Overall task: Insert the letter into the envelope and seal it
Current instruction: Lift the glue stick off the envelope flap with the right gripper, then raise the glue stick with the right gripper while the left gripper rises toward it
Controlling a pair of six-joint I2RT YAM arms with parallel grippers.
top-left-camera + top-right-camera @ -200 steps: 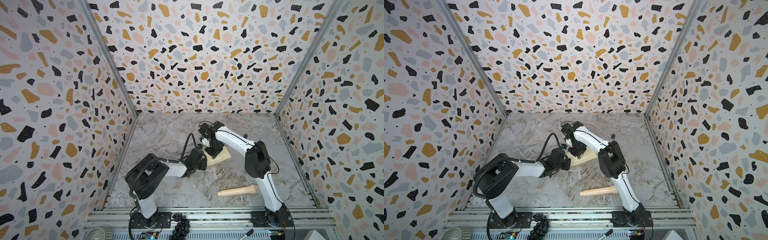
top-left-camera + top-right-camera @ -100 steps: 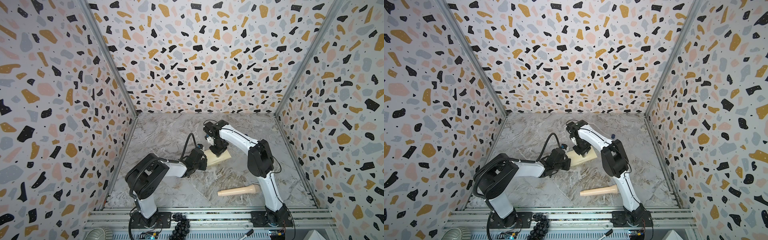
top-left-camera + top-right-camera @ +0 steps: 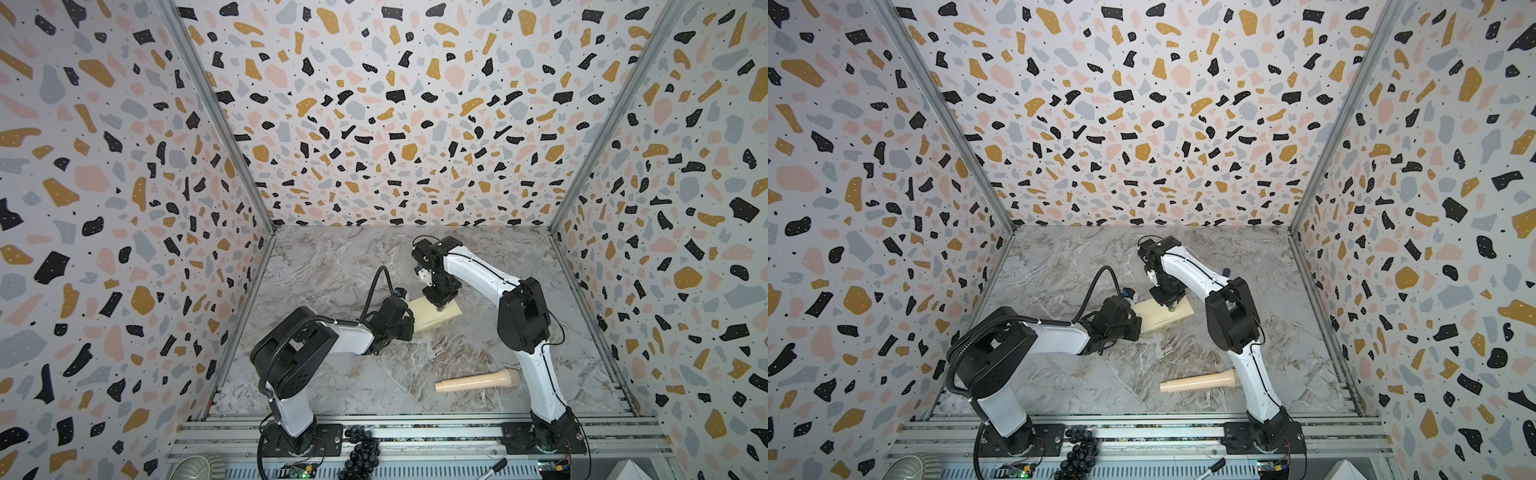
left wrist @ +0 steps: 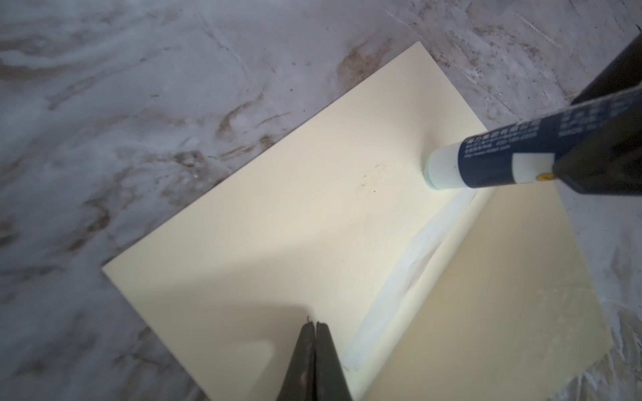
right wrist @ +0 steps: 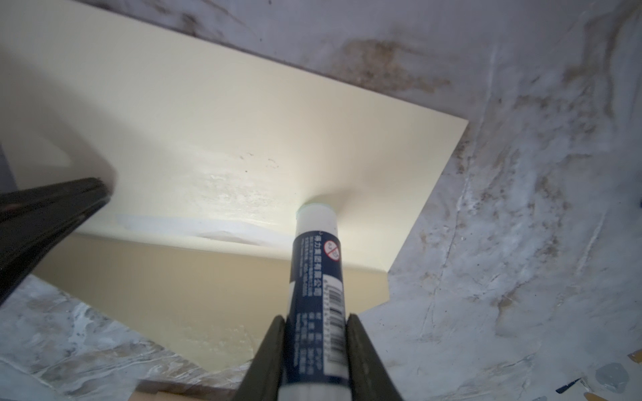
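a marble-patterned tabletop (image 3: pixel 332 270) sits inside three speckled terrazzo walls (image 3: pixel 374 104). near its middle, in both top views, lies the envelope (image 3: pixel 436 321) (image 3: pixel 1163 319), pale cream and flat on the surface, between the two arms' working ends. its flap (image 4: pixel 503 295) is folded open and lies flat, a darker tan, with a whitish strip (image 4: pixel 417 250) running along the fold. the left gripper (image 4: pixel 314 324) has its jaws fully together with nothing between them, and its tips rest on the envelope's face close to the fold. the right gripper (image 5: pixel 314 317) is clamped around a glue stick (image 5: pixel 316 270) with a navy label and a white end. it grips the tube by its lower body and points it down, so the pale green tip touches the envelope just beside the fold, near one short edge. in the left wrist view the same glue stick (image 4: pixel 503 156) meets the paper well apart from the left gripper's tips. a few faint dark marks show on the envelope's face between them. a beige turned handle (image 3: pixel 478 381) lies on its side near the front of the table, just beside the right arm and well apart from the envelope.
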